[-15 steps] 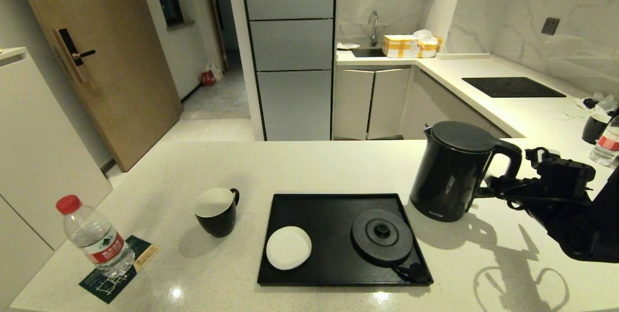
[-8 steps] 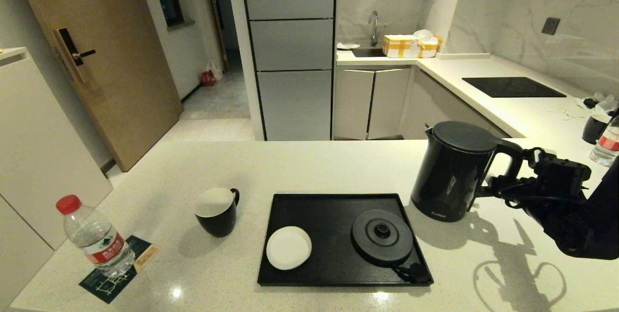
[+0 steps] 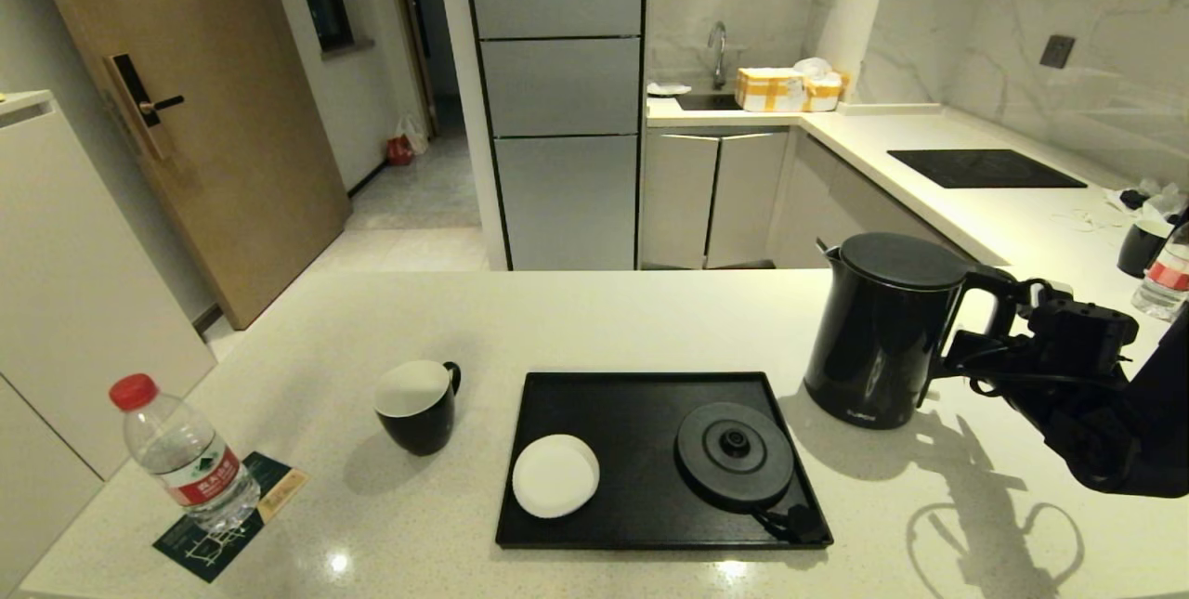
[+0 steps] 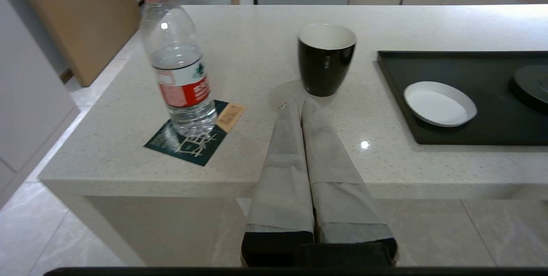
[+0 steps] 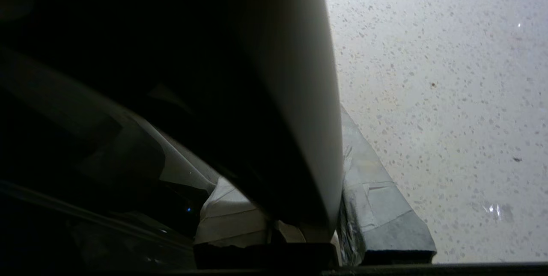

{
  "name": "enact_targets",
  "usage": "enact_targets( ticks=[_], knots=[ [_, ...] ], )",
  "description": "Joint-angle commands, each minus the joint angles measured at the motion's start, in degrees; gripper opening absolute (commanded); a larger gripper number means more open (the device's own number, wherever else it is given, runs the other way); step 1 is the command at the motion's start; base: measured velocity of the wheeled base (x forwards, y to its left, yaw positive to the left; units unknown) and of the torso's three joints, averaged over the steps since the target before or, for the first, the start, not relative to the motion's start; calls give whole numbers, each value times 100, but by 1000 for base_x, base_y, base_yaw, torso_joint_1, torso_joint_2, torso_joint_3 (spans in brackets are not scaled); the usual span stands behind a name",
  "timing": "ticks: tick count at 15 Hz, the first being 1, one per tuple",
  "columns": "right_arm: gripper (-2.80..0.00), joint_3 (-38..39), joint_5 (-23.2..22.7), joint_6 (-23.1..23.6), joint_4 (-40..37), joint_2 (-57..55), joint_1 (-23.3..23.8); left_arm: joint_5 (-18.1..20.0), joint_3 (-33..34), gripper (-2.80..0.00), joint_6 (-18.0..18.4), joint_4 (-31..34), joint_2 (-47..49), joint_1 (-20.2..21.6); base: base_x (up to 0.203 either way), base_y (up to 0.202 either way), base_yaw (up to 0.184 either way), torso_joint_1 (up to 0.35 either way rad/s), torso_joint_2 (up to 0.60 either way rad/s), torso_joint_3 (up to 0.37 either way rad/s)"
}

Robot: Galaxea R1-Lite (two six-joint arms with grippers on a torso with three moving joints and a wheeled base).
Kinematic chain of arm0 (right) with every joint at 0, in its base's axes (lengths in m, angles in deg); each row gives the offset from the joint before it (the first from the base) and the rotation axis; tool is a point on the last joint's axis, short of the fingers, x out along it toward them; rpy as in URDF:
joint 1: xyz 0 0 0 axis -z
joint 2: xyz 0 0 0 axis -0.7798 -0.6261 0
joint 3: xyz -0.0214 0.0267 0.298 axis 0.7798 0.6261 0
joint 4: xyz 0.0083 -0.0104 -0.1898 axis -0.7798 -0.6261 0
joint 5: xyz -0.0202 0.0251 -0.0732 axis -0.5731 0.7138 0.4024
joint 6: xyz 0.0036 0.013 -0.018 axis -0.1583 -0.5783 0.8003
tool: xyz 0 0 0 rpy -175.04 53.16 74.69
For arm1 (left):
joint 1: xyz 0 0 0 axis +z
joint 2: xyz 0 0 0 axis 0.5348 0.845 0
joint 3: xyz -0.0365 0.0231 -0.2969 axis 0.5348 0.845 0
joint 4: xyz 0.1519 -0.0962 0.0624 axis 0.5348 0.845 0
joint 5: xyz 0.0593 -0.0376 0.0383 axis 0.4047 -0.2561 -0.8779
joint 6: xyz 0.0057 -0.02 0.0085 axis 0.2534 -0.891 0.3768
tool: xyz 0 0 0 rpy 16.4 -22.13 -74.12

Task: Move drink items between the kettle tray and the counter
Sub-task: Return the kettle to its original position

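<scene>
The tall black kettle (image 3: 882, 330) stands upright over the cream counter (image 3: 594, 320), just right of the black kettle tray (image 3: 641, 395). My right gripper (image 3: 985, 320) is shut on its handle (image 5: 257, 96), one taped finger (image 5: 376, 190) showing beside it. On the tray lie the round kettle base (image 3: 734, 455) and the white saucer (image 3: 555, 475). The black mug (image 3: 416, 404) stands left of the tray. The red-capped bottle (image 3: 181, 455) stands at the near left corner. My left gripper (image 4: 299, 104) is shut and empty off the counter's front edge, pointing at the mug (image 4: 326, 60).
A dark green leaflet (image 3: 200, 543) lies under the bottle. On the far right counter are a black hob panel (image 3: 985, 167), another mug (image 3: 1143, 246) and another bottle (image 3: 1166, 279). Yellow-taped boxes (image 3: 771, 88) sit by the sink at the back.
The kettle has shifted a little to the right, away from the tray, with my right gripper holding its handle. Nothing else has moved.
</scene>
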Motion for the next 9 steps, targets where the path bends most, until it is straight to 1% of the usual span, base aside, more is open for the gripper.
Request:
enact_targets(
  ticks=[1, 6, 9],
  knots=[
    [-280, -6, 19, 39, -20, 14, -21, 0, 0, -280, 2, -2, -9, 0, 0, 0, 0, 0, 0, 0],
    [-280, 187, 19, 31, -41, 251, -72, 0, 0, -280, 2, -2, -9, 0, 0, 0, 0, 0, 0, 0],
    [-280, 439, 21, 9, -275, 962, -312, 0, 0, -280, 2, -2, -9, 0, 0, 0, 0, 0, 0, 0]
  ],
)
